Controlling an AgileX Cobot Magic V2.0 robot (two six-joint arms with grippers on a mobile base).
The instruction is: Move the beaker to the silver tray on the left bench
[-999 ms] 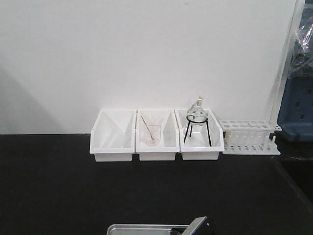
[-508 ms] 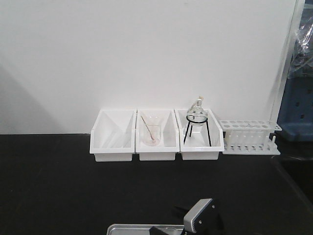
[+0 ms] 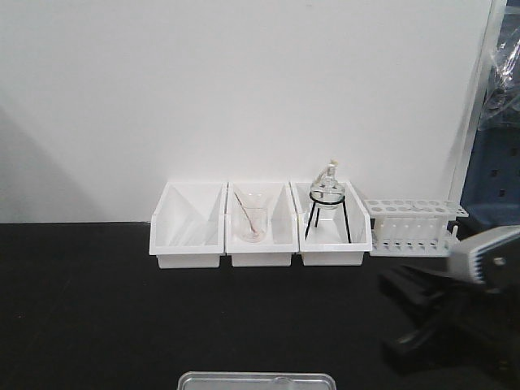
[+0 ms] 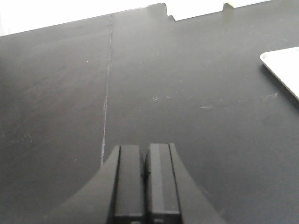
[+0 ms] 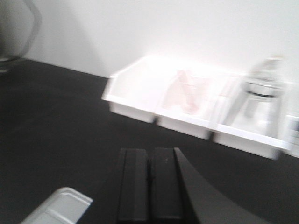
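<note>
At the right wrist, the right gripper (image 5: 149, 186) shows its two dark fingers pressed flat together with nothing between them. It hangs above the right part of the bench, and a rounded corner of the silver tray (image 5: 56, 207) lies just below and to the left of it. Beyond it, blurred, a row of three white bins (image 5: 187, 107) stands against the white wall (image 5: 163, 28).

The left gripper (image 4: 147, 182) is likewise closed and empty, its fingers touching along their length. It sits over bare black worktop, with a pale corner of the tray at the right edge of that view.

From the front, the right arm (image 3: 455, 309) appears as a blurred dark shape with a grey housing at the right side, above the bench and well apart from the tray, whose far rim shows at the bottom edge. Against the wall, the left bin (image 3: 188, 236) stands beside the middle bin (image 3: 262, 258), which holds a clear glass vessel with a rod (image 3: 252, 221). The right bin (image 3: 333, 256) holds a round flask (image 3: 327, 188) on a black tripod. A white test-tube rack (image 3: 416, 227) stands just beside it.

Where the beaker stands cannot be told: no view shows it clearly.
</note>
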